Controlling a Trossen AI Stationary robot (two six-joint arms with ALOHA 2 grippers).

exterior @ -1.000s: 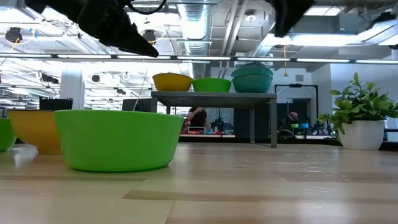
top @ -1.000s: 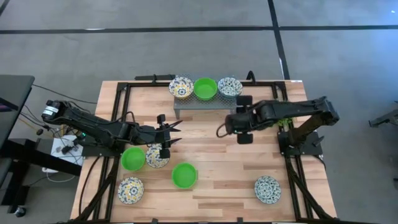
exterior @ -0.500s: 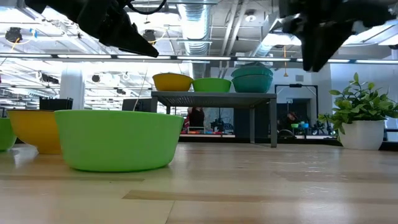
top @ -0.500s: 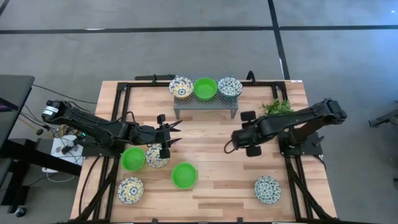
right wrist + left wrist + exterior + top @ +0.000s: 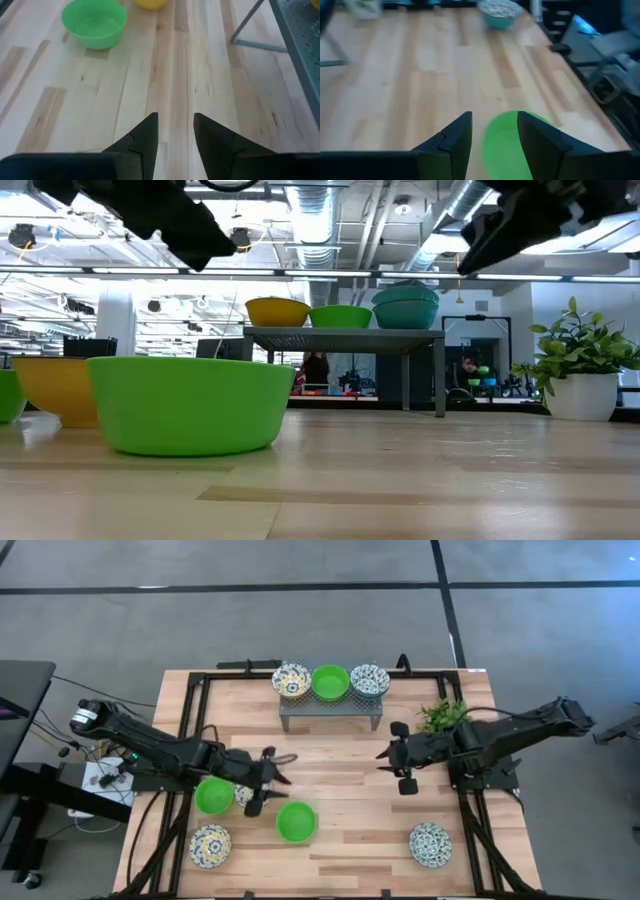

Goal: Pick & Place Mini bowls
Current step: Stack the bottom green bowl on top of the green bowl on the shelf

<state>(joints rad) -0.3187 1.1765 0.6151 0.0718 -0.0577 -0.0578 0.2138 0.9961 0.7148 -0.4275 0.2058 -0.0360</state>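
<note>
Four mini bowls stand on the grey rack at the far edge: a yellow-toned patterned one, a green one and two stacked patterned ones. Several more rest on the table, among them two green bowls and patterned bowls. My left gripper hovers open just beyond the near-middle green bowl, above the table. My right gripper hangs open over bare wood at mid-right, with nothing between its fingers.
A small potted plant stands at the right edge, beside the right arm. Another patterned bowl sits half hidden under the left arm. A black frame runs along the table's sides. Bare wood lies between the two grippers.
My right gripper has moved a little toward the table's near edge, sinking and tipping as it went. My left gripper has swung round from pointing toward the rack to pointing toward the near-middle green bowl. No bowl has moved.
</note>
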